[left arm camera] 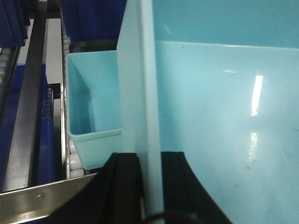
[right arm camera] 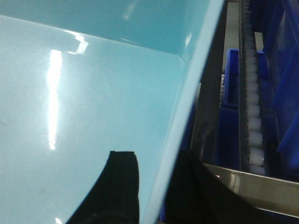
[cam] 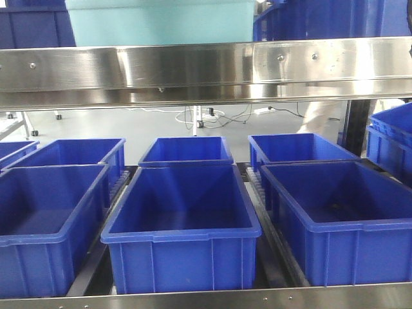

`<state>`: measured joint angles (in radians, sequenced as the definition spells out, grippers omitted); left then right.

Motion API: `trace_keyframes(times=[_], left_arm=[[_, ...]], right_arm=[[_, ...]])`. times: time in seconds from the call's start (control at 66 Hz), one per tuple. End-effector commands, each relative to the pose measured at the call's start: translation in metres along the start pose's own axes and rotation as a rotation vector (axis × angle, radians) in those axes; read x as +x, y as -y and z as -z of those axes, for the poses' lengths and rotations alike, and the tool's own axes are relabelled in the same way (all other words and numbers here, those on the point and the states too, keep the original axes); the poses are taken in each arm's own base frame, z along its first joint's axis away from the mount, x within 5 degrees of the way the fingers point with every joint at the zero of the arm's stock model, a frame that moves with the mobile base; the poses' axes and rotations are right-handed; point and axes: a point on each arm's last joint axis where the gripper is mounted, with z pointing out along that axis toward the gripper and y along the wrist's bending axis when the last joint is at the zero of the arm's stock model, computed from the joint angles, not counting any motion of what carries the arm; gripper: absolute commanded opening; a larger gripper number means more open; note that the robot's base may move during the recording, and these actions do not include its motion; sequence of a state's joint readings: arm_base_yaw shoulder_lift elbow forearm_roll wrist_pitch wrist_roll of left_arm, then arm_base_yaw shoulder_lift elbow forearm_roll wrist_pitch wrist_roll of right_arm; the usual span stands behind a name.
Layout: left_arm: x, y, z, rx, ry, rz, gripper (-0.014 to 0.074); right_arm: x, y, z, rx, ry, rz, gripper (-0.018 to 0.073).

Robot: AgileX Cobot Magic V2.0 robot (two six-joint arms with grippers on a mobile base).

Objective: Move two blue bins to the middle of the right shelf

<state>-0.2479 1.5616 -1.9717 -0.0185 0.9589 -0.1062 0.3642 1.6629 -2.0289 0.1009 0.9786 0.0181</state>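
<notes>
A light blue bin (cam: pixel 161 22) shows at the top of the front view, above the steel shelf rail; neither gripper appears in that view. In the left wrist view my left gripper (left arm camera: pixel 152 184) is shut on this bin's (left arm camera: pixel 224 116) left wall, one black finger (left arm camera: pixel 126 186) outside and the other inside. In the right wrist view my right gripper (right arm camera: pixel 154 189) is shut on the same bin's (right arm camera: pixel 93 93) right wall, with one finger (right arm camera: pixel 117 186) inside. A second light blue bin (left arm camera: pixel 93 102) sits on rollers beyond the held one.
The steel rail (cam: pixel 206 67) crosses the front view. Below it, several dark blue bins stand in rows, the nearest in the middle (cam: pixel 183 225), flanked left (cam: pixel 45 219) and right (cam: pixel 341 219). White rollers (right arm camera: pixel 254 116) and dark blue bins run along the right side.
</notes>
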Motion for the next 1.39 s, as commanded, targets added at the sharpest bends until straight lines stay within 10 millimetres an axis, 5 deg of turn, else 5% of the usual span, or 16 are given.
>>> trace_keyframes(times=[0.0, 1.378], left_arm=[[-0.0079, 0.0162, 0.0136, 0.128, 0.062, 0.071, -0.0111], [-0.0079, 0.0162, 0.0136, 0.128, 0.062, 0.071, -0.0111]], right_arm=[[-0.0077, -0.0039, 0.0003, -0.027, 0.077, -0.02, -0.0151], [-0.0077, -0.0039, 0.0003, -0.027, 0.077, -0.02, -0.0151]])
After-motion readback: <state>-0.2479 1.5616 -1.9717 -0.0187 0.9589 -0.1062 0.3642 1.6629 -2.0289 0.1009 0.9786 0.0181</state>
